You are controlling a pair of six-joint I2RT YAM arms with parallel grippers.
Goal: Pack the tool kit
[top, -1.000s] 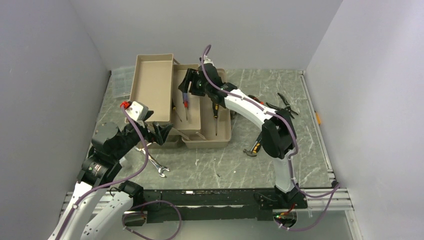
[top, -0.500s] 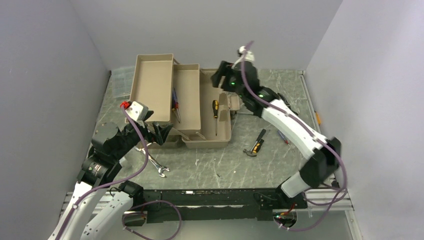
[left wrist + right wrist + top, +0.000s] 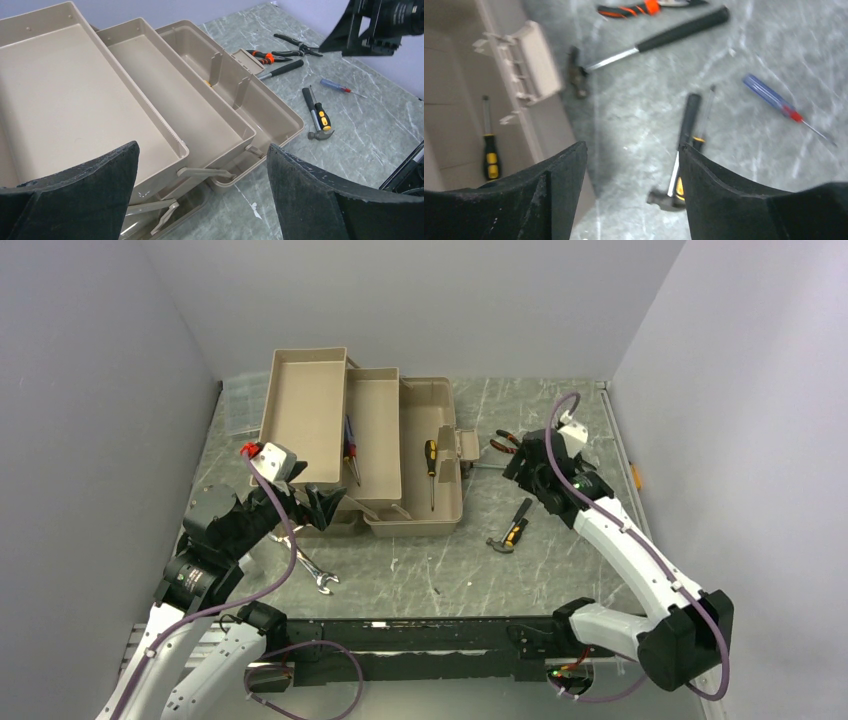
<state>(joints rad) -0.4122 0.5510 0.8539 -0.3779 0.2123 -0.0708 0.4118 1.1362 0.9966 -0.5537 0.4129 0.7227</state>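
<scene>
Toolbox (image 3: 428,403) is open at the back left of the table (image 3: 450,575), with both fold-out trays swung out to its left in steps.
- Top tray (image 3: 305,405) has nothing in it.
- Middle tray (image 3: 378,440) has two screwdrivers along its left edge; handle colour is hard to read.
- The base compartment holds a black-yellow screwdriver (image 3: 431,456), lying lengthwise with its handle toward the back.

Loose on the table right of the box:
- black-handled hammer (image 3: 512,528) with a black-yellow screwdriver beside it
- black-handled hammer (image 3: 644,47), head just beside the box's latch flap
- orange-black pliers (image 3: 634,8)
- black pliers (image 3: 297,44)
- blue-handled screwdriver (image 3: 774,97)

Wrench (image 3: 310,568) lies on the table in front of the box, near the left arm.

Left tool (image 3: 325,508) has its jaws wide with nothing between them. It sits at the box's front-left corner, right by the tray link arms. I can't tell if it touches.

Right tool (image 3: 631,150) has its jaws well apart and holds nothing. It is above the table right of the box, over the hammer with the screwdriver beside it. In the wrist view the hammer's head sits low in the gap, next to the right-hand finger. That view is motion-blurred.
</scene>
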